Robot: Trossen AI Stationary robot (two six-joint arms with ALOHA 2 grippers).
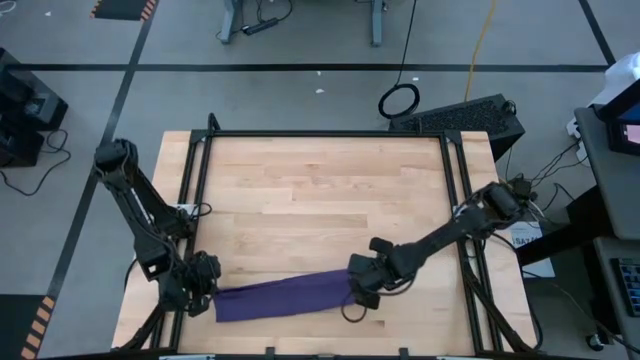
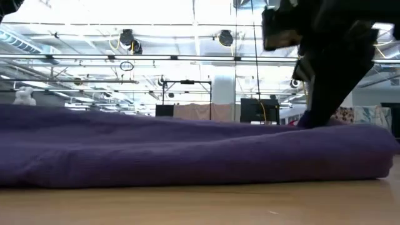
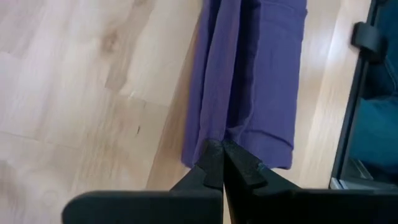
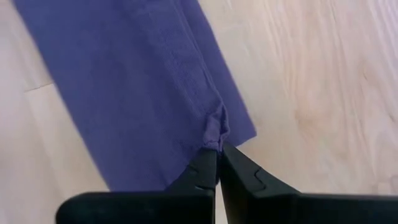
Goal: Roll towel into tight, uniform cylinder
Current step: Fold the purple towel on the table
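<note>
Nearest us lies the towel [image 2: 187,153], a long purple band stretched flat along the front edge of the wooden tabletop [image 1: 320,190]. We see the right tool [image 4: 217,149] clamped tight on a bunched fold at the towel's right end. The left tool [image 3: 222,146] pinches a fold at the towel's left end, its tips closed together.

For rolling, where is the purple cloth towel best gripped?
Likely at its two short ends, from outside each, as now: the left gripper and right gripper are shut on the purple cloth towel, a long folded strip on the wooden table.
</note>
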